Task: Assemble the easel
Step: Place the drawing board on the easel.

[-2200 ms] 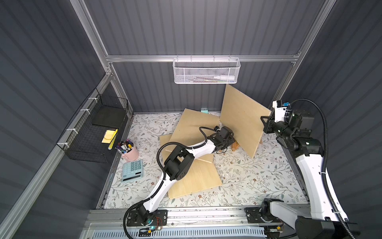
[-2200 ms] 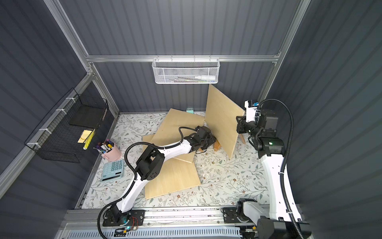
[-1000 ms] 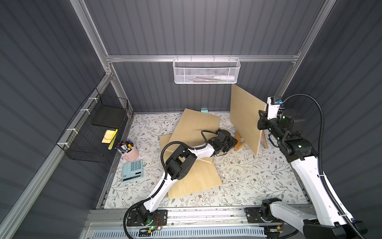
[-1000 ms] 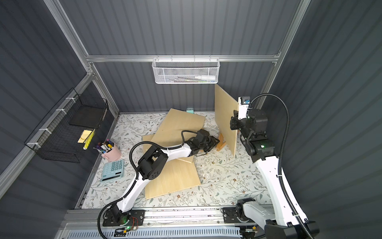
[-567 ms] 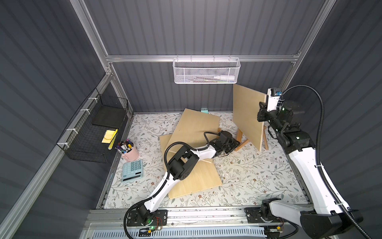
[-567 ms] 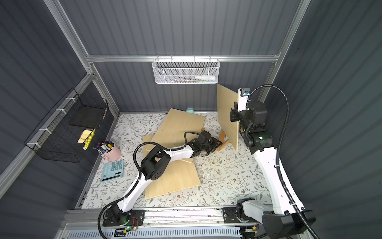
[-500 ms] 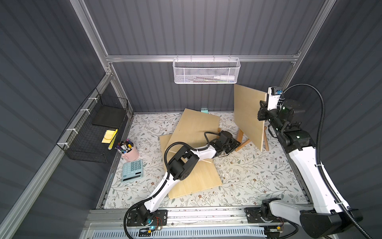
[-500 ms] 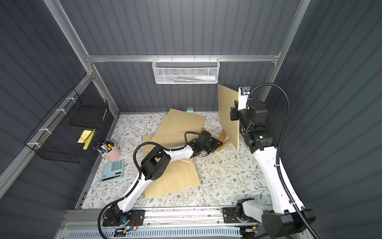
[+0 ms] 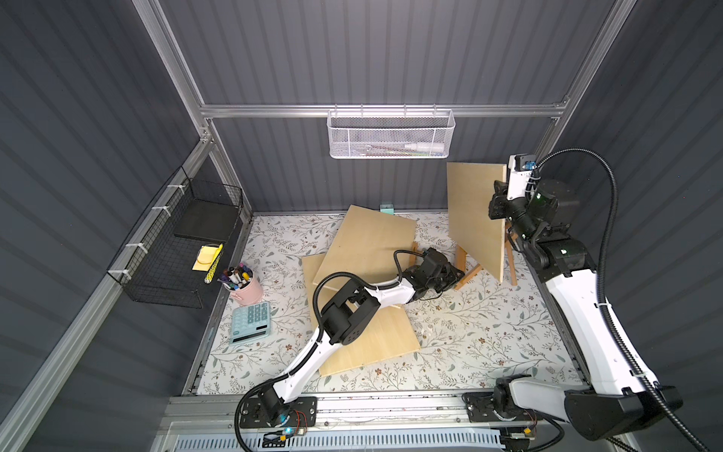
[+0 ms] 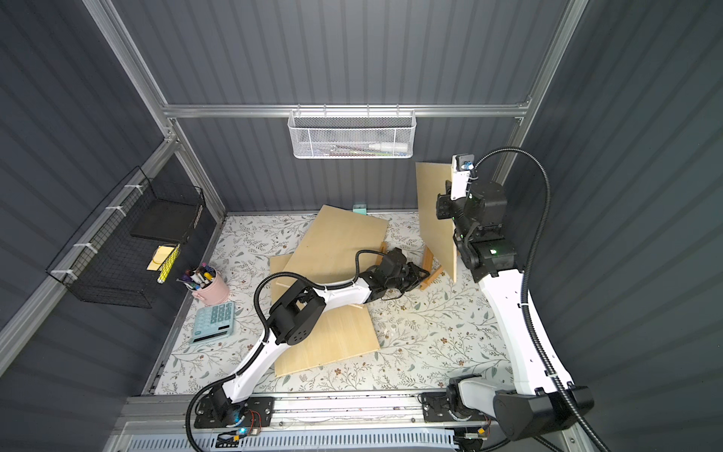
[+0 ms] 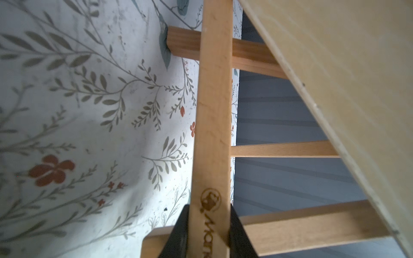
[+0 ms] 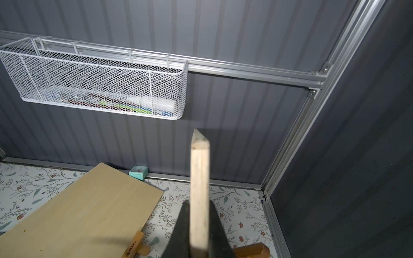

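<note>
At the easel [image 9: 475, 272], in both top views, the left end effector [image 9: 461, 278] reaches in low over the table [image 9: 489, 332] and meets the frame's lower crossbar from the easel's left side. The upright board [image 9: 475, 219] stands on edge in front of the easel and hides most of it, so only the legs and the bar's end show. Whether the board's lower edge sits on the easel cannot be told. The right end effector [image 9: 499, 205] grips the board's edge on the easel's right side, well above the crossbar. Left of the easel, the flat boards [image 9: 367, 242] lie overlapped on the table under the left arm. In a top view the easel [image 10: 428, 258], left end effector [image 10: 422, 276], upright board [image 10: 436, 223] and right end effector [image 10: 444, 207] stand in the same relation.

In the left wrist view, the left end effector [image 11: 209, 223] is clamped narrow on the easel's logo-branded bar [image 11: 214, 111], with a dark finger [image 11: 181, 227] pressed to each side. The upright board [image 11: 346, 67] slants just beside that bar.

In the right wrist view, the right end effector [image 12: 199, 223] is closed tight on the upright board's thin edge [image 12: 199, 174]. Easel wood [image 12: 250, 250] shows beneath it. Beyond the easel sit a flat board [image 12: 89, 212], a mint box [image 12: 138, 172] and the white mesh basket [image 12: 100, 84].
</note>
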`<action>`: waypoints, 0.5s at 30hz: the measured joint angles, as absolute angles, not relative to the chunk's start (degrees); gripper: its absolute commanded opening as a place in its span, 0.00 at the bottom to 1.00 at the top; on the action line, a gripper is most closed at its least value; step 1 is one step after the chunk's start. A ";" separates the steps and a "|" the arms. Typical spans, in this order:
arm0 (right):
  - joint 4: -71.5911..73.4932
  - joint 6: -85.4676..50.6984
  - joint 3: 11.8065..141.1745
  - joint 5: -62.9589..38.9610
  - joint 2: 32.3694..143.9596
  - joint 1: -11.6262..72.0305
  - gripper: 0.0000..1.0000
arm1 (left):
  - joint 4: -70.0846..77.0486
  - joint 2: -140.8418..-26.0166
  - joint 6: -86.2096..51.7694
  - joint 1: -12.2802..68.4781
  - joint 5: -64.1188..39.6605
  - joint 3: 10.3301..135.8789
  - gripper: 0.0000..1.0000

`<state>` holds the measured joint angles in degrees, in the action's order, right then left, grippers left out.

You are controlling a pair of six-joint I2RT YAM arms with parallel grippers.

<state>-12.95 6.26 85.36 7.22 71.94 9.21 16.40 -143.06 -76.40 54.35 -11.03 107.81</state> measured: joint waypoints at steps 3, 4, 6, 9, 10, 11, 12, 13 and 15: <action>-11.73 7.05 86.28 7.66 73.69 9.21 0.00 | 17.17 -143.04 -77.67 54.35 -10.96 107.50 0.00; -11.20 7.53 86.56 8.10 74.37 9.21 0.00 | 17.45 -143.00 -78.04 54.35 -10.90 107.33 0.00; -10.39 8.60 87.35 9.06 75.64 9.15 0.00 | 18.00 -142.91 -78.54 54.35 -10.66 107.00 0.00; -9.63 9.21 88.49 9.63 76.88 9.17 0.00 | 17.98 -142.82 -78.67 54.41 -10.39 106.96 0.00; -9.41 9.19 88.68 9.67 77.10 9.17 0.00 | 17.89 -142.82 -78.65 54.46 -10.28 106.96 0.00; -9.32 9.15 88.84 9.67 77.21 9.17 0.00 | 17.82 -142.74 -78.65 54.50 -10.13 106.96 0.00; -9.23 9.04 88.84 9.67 77.21 9.17 0.00 | 17.63 -142.71 -78.61 54.52 -9.93 106.96 0.00; -9.23 8.86 88.82 9.67 77.14 9.17 0.00 | 17.39 -142.61 -78.59 54.61 -9.65 106.96 0.00; -8.86 8.32 88.16 9.65 76.62 9.17 0.00 | 16.86 -142.50 -78.28 54.78 -8.75 107.00 0.00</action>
